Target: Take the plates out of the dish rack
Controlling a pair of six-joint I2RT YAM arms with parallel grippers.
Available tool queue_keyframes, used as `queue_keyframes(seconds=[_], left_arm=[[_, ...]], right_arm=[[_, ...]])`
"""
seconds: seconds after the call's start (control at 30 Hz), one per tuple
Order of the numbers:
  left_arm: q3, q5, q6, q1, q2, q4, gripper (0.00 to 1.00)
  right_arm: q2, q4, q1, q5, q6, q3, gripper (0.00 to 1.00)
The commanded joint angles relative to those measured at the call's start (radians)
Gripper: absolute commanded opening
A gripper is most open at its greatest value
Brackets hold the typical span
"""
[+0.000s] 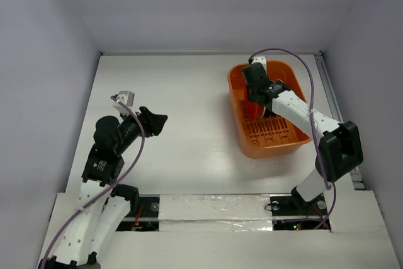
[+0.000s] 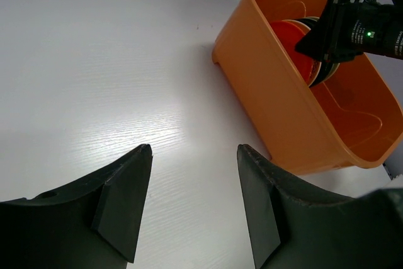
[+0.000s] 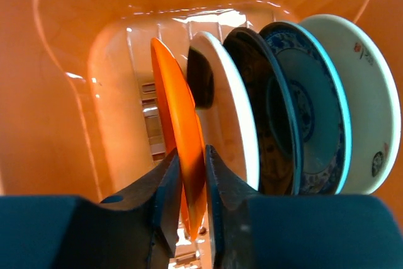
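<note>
The orange dish rack (image 1: 267, 143) stands at the right of the table, also in the left wrist view (image 2: 264, 86). Several plates stand on edge in it: a red-orange plate (image 3: 173, 111), a cream plate (image 3: 230, 111), a dark plate, a teal patterned plate (image 3: 308, 111) and a pale plate (image 3: 365, 92). My right gripper (image 3: 192, 174) is inside the rack, shut on the red-orange plate's rim (image 1: 257, 92). My left gripper (image 2: 192, 174) is open and empty over bare table, left of the rack (image 1: 154, 121).
The table (image 1: 189, 92) is white, with grey walls on three sides. A purple cable (image 1: 296, 58) arcs over the rack's far end. A metal rail (image 1: 330, 92) runs along the right edge.
</note>
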Motion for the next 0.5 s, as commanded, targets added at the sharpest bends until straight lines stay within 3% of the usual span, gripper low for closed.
queue_keyframes(seconds=[0.0,0.17,0.47], left_arm=[[-0.011,0.007,0.004,-0.005,-0.009,0.040,0.53],[-0.011,0.008,0.004,-0.005,-0.013,0.040,0.53],[-0.012,0.010,0.002,-0.005,-0.014,0.043,0.53]], right_arm=[[-0.006,0.010,0.007,0.039,-0.025,0.053,0.24],[-0.038,0.012,0.017,0.057,-0.057,0.070,0.09],[-0.144,-0.051,0.061,0.120,-0.092,0.162,0.00]])
